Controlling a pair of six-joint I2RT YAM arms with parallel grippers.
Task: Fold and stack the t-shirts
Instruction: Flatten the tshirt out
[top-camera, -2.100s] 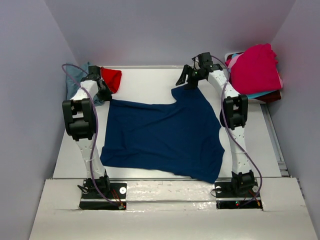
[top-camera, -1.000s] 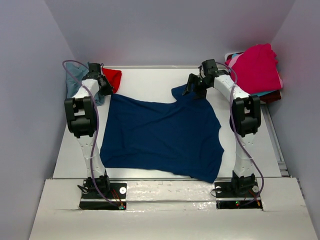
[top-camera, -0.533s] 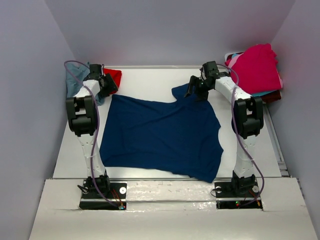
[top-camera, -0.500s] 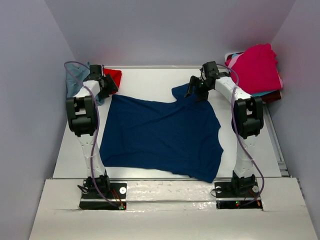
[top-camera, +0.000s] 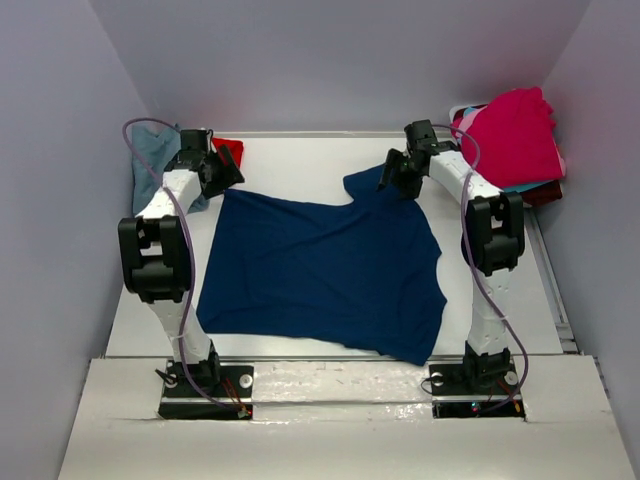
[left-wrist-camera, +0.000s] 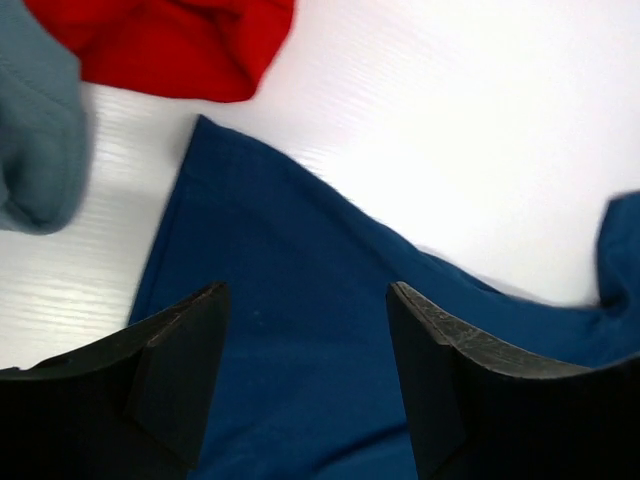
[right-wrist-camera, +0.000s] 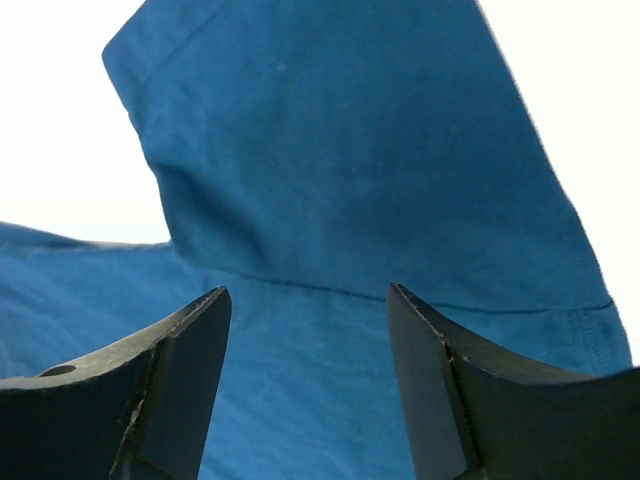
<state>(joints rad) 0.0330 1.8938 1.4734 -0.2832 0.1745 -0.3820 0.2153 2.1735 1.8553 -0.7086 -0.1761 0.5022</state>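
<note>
A navy t-shirt (top-camera: 320, 270) lies spread flat on the white table (top-camera: 300, 160), plain side up. My left gripper (top-camera: 225, 172) hovers open over its far-left corner (left-wrist-camera: 300, 330), with nothing between the fingers (left-wrist-camera: 180, 350). My right gripper (top-camera: 392, 175) stands open above the far-right sleeve (right-wrist-camera: 330, 200), just over the sleeve seam, not gripping the cloth. A red t-shirt (left-wrist-camera: 170, 45) and a blue-grey t-shirt (left-wrist-camera: 35, 130) lie bunched just beyond the navy corner.
A magenta t-shirt (top-camera: 510, 135) tops a pile at the back right, with turquoise (top-camera: 515, 188) and maroon (top-camera: 545, 192) cloth showing under it. The red (top-camera: 230, 150) and blue-grey (top-camera: 150, 160) shirts sit at the back-left corner. Grey walls enclose the table on three sides.
My left gripper has opened and let go of the navy shirt's far-left corner, and that arm's elbow has dropped toward me. The right gripper has settled slightly closer to the sleeve.
</note>
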